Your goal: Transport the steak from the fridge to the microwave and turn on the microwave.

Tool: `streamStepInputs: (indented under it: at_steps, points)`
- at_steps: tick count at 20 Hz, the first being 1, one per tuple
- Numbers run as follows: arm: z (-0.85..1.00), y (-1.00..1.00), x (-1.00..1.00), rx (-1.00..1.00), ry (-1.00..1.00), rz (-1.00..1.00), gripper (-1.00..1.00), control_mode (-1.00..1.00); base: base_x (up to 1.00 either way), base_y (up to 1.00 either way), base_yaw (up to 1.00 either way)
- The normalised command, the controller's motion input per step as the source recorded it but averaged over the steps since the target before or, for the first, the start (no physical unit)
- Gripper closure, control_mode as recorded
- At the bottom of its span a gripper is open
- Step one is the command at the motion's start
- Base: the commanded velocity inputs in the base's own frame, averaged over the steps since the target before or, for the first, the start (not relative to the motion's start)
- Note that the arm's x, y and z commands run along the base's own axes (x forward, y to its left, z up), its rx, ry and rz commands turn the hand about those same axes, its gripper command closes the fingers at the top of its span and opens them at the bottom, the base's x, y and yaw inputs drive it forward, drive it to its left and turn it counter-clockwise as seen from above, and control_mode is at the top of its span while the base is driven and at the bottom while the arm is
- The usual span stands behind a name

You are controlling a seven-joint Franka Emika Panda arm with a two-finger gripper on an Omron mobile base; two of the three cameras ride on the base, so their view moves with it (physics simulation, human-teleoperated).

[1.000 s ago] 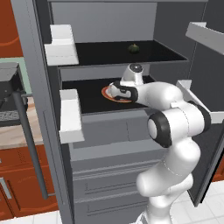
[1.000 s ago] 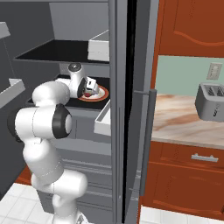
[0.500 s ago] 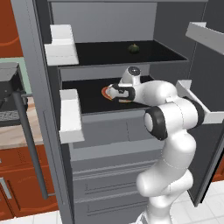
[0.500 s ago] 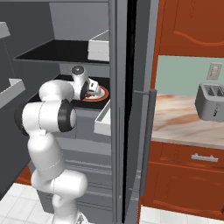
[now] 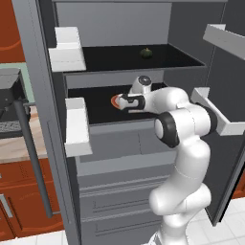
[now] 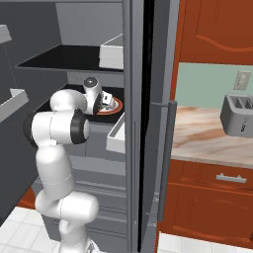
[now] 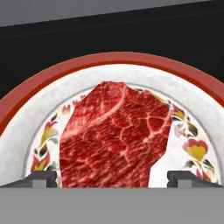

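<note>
The steak [image 7: 116,135], a marbled red lump, lies on a white plate with a red rim [image 7: 26,103] on the fridge's [image 5: 119,143] middle black shelf. My gripper [image 7: 113,179] is open just over the steak's near end, one fingertip [image 7: 41,179] on each side of it, not closed on the meat. From the base views the gripper [image 5: 122,101] [image 6: 106,103] reaches into the fridge [image 6: 133,148] and covers most of the plate [image 5: 115,100] [image 6: 115,106]. The microwave is out of view.
A small dark green round item [image 5: 146,53] sits on the upper shelf. White door bins [image 5: 76,119] [image 5: 217,112] flank the opening, with a long dark bar handle [image 5: 31,153]. A toaster [image 6: 238,114] stands on the right counter. A dark appliance [image 5: 8,95] is cut off at left.
The arm has stretched further into the fridge and the hand has moved down over the plate. The jaws have stayed open.
</note>
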Motion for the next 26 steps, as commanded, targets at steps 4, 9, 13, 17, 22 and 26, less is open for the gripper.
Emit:
streamStepInputs:
  at_steps: [4, 9, 13, 17, 22, 26]
  points:
    - [-0.08, 0.0, 0.23, 0.0, 0.0, 0.0, -1.0, -1.0, 0.0, 0.0, 0.0]
    - [-0.15, 0.0, 0.1, 0.0, 0.0, 0.0, 1.0, -1.0, 0.0, 0.0, 0.0]
    - [-0.46, 0.03, 0.0, 0.0, 0.0, 0.0, 1.0, -1.0, 0.0, 0.0, 0.0]
    - [-0.63, 0.17, -0.15, 0.0, 0.0, -0.02, 1.0, -1.0, 0.0, 0.0, 0.0]
    - [-0.3, 0.04, -0.46, 0.0, -0.07, -0.12, 1.0, -1.0, 0.0, 0.0, 0.0]
    - [-0.02, 0.0, -0.72, 0.0, -0.3, -0.1, 1.0, -1.0, 0.0, 0.0, 0.0]
